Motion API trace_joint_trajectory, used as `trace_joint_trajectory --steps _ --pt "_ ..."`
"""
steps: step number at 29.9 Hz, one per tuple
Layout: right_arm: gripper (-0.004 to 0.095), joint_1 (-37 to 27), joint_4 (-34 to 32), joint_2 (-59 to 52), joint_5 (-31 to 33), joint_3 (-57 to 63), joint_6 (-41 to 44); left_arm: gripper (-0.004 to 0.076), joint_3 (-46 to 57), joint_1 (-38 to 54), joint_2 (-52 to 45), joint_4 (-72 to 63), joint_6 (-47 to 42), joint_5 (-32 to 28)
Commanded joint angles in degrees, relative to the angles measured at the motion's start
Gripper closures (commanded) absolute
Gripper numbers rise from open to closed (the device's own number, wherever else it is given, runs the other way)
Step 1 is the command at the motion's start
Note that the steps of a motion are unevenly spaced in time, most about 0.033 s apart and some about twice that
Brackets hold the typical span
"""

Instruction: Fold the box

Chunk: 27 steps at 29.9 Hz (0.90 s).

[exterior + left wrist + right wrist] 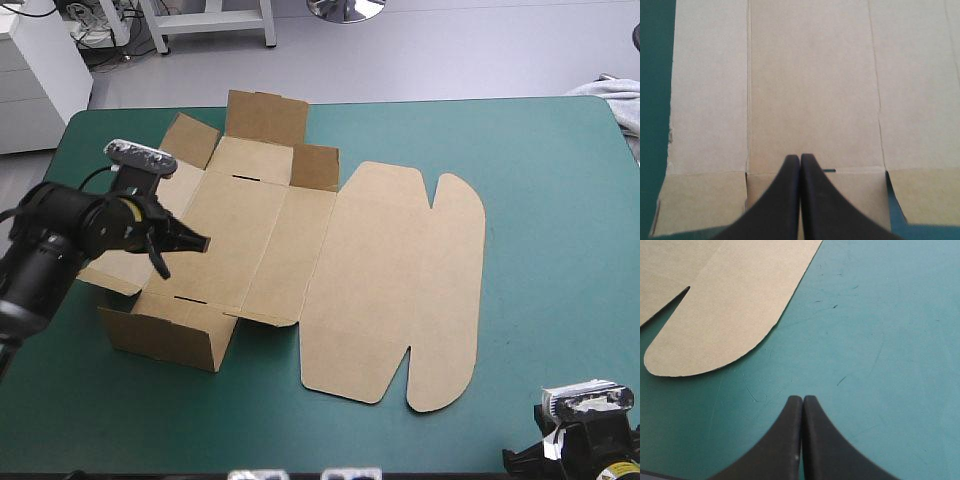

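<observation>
**A:** So where's the box point(330, 260) sitting?

**B:** Middle-left of the teal-green cover point(540, 250), long axis running left to right. The tray end is on the left, with its near wall point(160, 340) and the far flaps point(265, 115) stood up. The lid point(400, 280) lies flat out to the right.

**A:** Which arm's closer?

**B:** Left one, easily. The left gripper point(800, 157) hangs right over the tray end, black fingers point(780, 200) pressed together into one point, nothing held. The tips are just by a slotted crease point(829, 171), but well above the board.

**A:** And the other?

**B:** The right gripper point(802, 399) is by the near right corner, pinched together too and empty. The lid's rounded tab point(715, 340) is ahead of it but apart. I'd guess the left arm takes the next wall.
</observation>
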Motion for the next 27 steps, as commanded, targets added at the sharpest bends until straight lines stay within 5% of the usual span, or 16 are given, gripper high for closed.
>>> trace_joint_trajectory --steps 1,18,27 --pt "0.0927 0.2 1.0 0.9 -3.3 -1.2 -0.3 0.0734 -5.3 3.3 4.4 0.5 0.2 -3.9" --pt "0.0927 0.2 0.8 0.9 -3.3 -1.2 -0.3 0.0734 -10.3 35.6 17.6 -23.3 20.8 -6.1" --pt "0.0926 0.2 0.8 0.9 -3.3 -1.2 -0.3 0.0733 -10.3 47.2 22.9 -39.0 37.1 0.1"
